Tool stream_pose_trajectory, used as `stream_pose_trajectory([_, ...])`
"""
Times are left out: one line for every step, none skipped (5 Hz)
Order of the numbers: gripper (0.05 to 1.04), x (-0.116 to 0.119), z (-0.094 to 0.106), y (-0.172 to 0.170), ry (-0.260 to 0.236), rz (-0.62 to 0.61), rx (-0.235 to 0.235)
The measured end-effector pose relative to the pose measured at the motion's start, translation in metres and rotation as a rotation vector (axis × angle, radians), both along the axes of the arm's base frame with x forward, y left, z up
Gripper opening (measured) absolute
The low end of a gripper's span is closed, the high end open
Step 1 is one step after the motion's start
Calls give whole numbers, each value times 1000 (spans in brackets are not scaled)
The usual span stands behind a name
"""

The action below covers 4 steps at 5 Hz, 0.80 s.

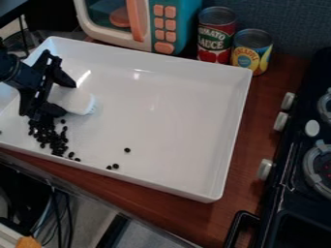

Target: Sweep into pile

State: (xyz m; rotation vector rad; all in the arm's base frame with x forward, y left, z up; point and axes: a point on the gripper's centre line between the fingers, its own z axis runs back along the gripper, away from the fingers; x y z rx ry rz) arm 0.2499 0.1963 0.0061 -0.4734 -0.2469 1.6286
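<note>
Crowding just below the black two-finger gripper [63, 97], small round black beans [57, 142] could scatter under a hard push. The hand clasps a white plastic brush [81, 102]; uneven pressure might twist it. Right of the hand, short strokes could miss stray beans [127, 150] in the white rectangular tray [155, 60].

White tray [174, 116], black pieces [57, 141], white brush [77, 102]; black gripper [63, 97]; teal-and-cream microwave [186, 19], coral buttons [170, 23]; reddish-brown table [263, 104].

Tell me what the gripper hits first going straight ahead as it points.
Leading with the white brush it holds, the gripper would probably meet the white tray's floor first, though its height is unclear from this slanted view.
</note>
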Motion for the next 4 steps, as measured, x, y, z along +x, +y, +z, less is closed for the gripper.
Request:
stream_pose_trajectory([708, -10, 0, -1, 6, 28, -5])
stream_pose_trajectory([708, -10, 4, -4, 0, 66, -16])
stream_pose_trajectory([708, 10, 10, -20, -9, 73, -43])
stream_pose_trajectory([708, 47, 16, -41, -25, 67, -50])
